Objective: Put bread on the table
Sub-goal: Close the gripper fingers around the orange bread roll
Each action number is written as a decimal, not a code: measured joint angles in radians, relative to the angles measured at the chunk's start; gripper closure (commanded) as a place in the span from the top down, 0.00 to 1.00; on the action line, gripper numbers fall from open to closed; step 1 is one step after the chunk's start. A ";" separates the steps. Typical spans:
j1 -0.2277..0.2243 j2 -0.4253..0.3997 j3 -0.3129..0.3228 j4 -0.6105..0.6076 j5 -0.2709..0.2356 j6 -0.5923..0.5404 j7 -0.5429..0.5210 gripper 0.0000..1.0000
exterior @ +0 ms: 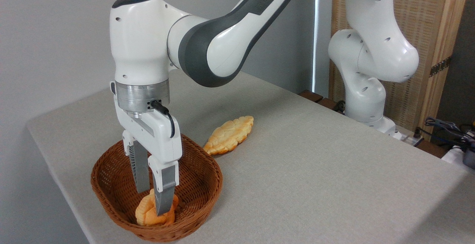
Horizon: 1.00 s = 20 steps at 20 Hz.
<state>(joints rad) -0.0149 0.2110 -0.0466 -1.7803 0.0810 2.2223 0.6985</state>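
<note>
The bread [148, 212], a small lumpy golden-orange bun, lies on the floor of the brown wicker basket [200, 195] at the front left of the grey-beige table [315, 177]. My gripper [152, 203] points straight down into the basket and straddles the bun. One finger [165, 192] stands in front of the bread and covers its middle; the other finger [140, 169] is behind it. The jaws look spread apart and open. The bun still rests in the basket.
A long flat leaf-shaped pale-yellow bread [230, 134] lies on the table just behind the basket. The arm's white base [365, 99] stands at the table's far right edge, with cables [445, 129] beyond it.
</note>
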 measured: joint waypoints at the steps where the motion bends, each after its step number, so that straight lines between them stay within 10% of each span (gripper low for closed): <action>1: 0.000 0.002 0.000 0.000 0.000 0.000 0.000 1.00; 7: 0.000 0.015 0.000 0.000 0.000 0.001 0.000 1.00; 20: 0.000 0.016 0.000 0.000 0.001 0.001 0.000 0.40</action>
<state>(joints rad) -0.0152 0.2265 -0.0466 -1.7804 0.0821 2.2230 0.6989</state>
